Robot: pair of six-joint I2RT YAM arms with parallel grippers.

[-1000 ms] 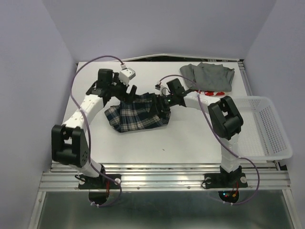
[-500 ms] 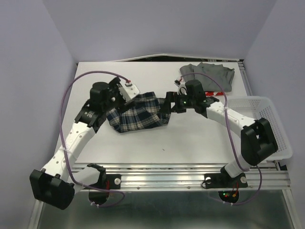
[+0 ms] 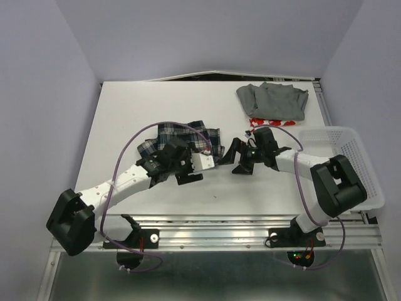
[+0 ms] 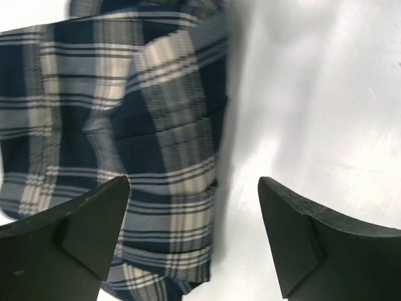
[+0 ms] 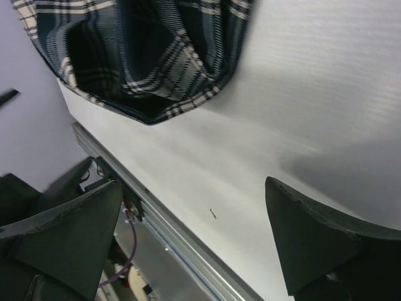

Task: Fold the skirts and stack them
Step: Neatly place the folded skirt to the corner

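Top external view: plaid skirt (image 3: 188,135) rumpled mid-table, long axis left-right. Left gripper (image 4: 193,187) fingers wide, empty, over skirt's near edge, nearer. Right gripper (image 3: 233,158) fingers wide, empty, just beside skirt's right end.

No legible text or markings

A white mesh basket (image 3: 363,157) sat at the right edge of the white table (image 3: 125,113), an aluminium rail (image 3: 219,235) ran along its near edge, and lavender walls (image 3: 37,94) enclosed 3 sides.
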